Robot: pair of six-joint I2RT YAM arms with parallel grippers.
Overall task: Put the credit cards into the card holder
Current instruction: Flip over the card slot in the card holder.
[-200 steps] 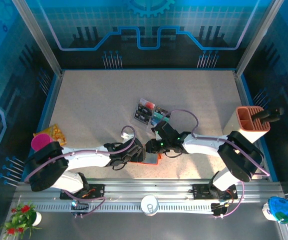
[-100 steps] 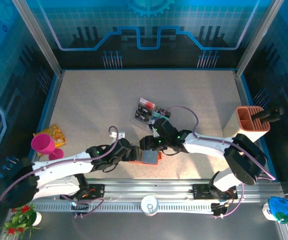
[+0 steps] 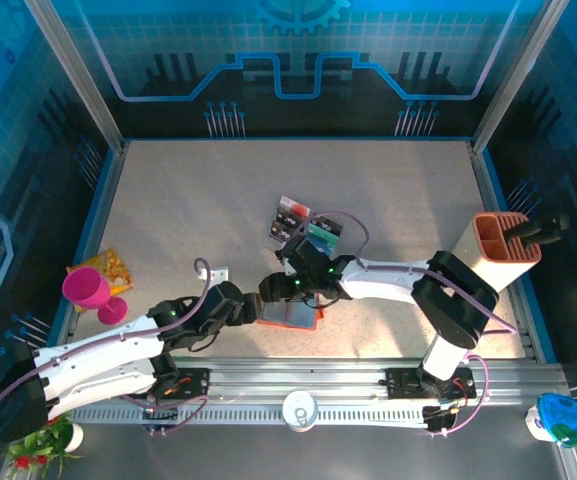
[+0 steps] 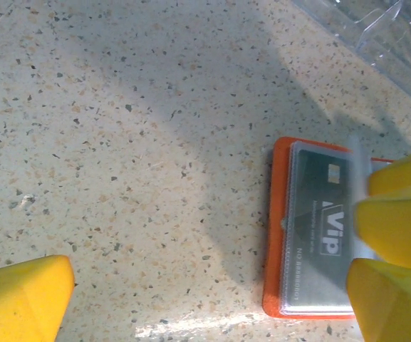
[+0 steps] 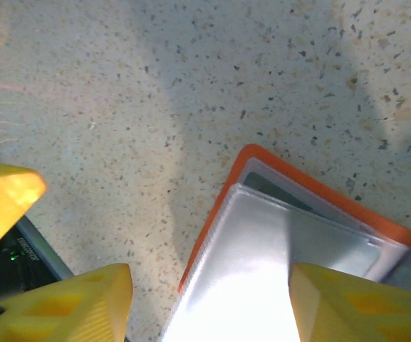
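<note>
The orange-red card holder [image 3: 293, 313] lies open and flat near the table's front edge. In the left wrist view a dark grey "VIP" credit card [image 4: 320, 226] sits inside a clear pocket of the card holder [image 4: 276, 235]. My left gripper [image 4: 212, 281] is open wide just left of the holder, its left fingertip [image 4: 27, 299] over bare table. My right gripper [image 5: 212, 306] is open above the holder [image 5: 269, 160], with a shiny pocket leaf [image 5: 255, 263] between its fingers. More credit cards [image 3: 290, 213] stand in the clear tray [image 3: 303, 228] behind.
A tall beige-and-orange box [image 3: 498, 250] stands at the right. A pink cup [image 3: 88, 290] and a yellow snack bag [image 3: 111, 265] sit at the left edge. The metal rail [image 3: 298, 385] runs just in front of the holder.
Both grippers have opened. The left arm has drawn back to the left of the holder. The right gripper has slid left over the holder, which stayed in place.
</note>
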